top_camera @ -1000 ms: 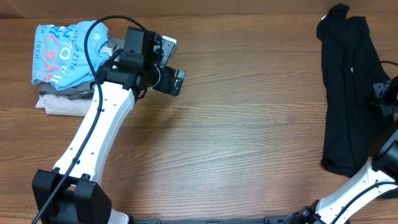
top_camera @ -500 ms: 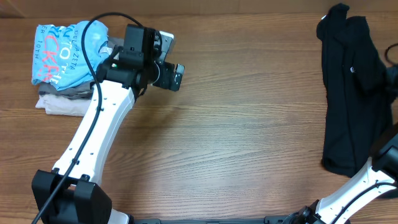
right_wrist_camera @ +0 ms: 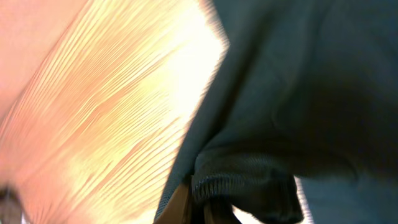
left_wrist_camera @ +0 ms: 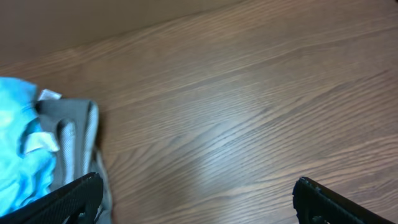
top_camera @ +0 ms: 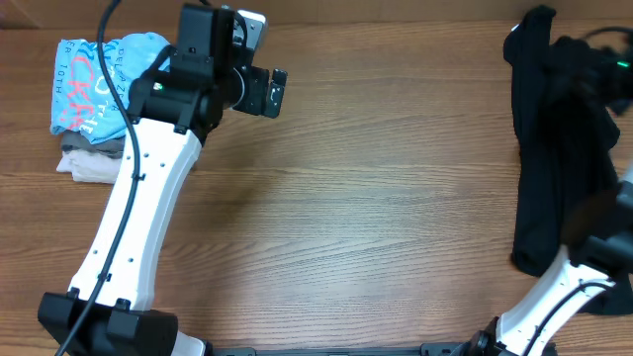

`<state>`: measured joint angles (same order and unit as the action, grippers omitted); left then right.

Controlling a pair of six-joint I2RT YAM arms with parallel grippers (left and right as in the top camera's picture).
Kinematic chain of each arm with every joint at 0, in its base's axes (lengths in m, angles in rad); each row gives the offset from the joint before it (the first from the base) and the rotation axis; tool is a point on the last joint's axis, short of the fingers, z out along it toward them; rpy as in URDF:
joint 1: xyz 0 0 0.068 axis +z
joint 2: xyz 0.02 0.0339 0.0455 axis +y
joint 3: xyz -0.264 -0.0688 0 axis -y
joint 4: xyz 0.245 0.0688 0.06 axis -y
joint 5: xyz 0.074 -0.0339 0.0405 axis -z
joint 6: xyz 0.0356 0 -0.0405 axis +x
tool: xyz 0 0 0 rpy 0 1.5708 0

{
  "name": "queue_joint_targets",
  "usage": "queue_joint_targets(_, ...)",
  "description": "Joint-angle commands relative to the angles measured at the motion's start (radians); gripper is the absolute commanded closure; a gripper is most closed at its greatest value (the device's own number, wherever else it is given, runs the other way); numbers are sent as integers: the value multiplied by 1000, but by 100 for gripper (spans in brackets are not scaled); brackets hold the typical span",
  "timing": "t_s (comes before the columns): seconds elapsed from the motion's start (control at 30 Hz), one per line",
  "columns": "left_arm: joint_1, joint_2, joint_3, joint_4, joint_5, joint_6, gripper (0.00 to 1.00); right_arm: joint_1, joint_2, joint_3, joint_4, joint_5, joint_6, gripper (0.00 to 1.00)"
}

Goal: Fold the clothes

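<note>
Fingers [left_wrist_camera: 65, 198] of my left gripper [top_camera: 269, 91] spread wide above the table [top_camera: 396, 198]; my right gripper [top_camera: 593, 74], over the clothes [top_camera: 549, 198], is closed on them.

Black clothes [right_wrist_camera: 298, 81] fill right side, ribbed hem bunched low; glaring wood table [right_wrist_camera: 93, 112] left

the overhead view is evenly lit and sharp, though the black clothes [top_camera: 549, 148] sink into a near detailless mass and the top right corner smears with motion blur. the left wrist view is dimmer and slightly soft, with a pale sheen on the table [left_wrist_camera: 211, 155]. the right wrist view is streaked with blur, its wood blown out to glaring yellow-white.
</note>
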<state>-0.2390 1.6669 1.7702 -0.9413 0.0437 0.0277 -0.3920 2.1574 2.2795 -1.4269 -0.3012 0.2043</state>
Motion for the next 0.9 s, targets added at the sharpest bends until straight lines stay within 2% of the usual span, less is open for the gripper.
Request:
queue_joint_targets(0.0,43,1,63,-39,-28,-20,1,138,-61,39,1,-60,3,96)
queue_joint_targets(0.23,178,1,85,-73,-25,-59,1,452,-61,39,74,-56,108,96)
queue_joint_targets(0.4,309,1,85,-88,-25,-58,0,691,-56,39,146,19,167,96)
queue_joint_targets(0.67,413,1,85,-98,-25,-58,0,911,-11,24,192,46,167,96)
queue_joint_targets(0.7,418,1,85,-99,-25,-58,0,929,-5,24,192,47,167,91)
queue_joint_targets(0.73,418,1,85,-100,-25,-58,0,938,-1,24,192,47,163,79)
queue_joint_targets(0.8,418,1,85,-102,-25,-58,0,951,-1,24,191,50,155,40)
queue_joint_targets(0.87,418,1,85,-102,-24,-58,0,952,-3,24,187,50,146,22)
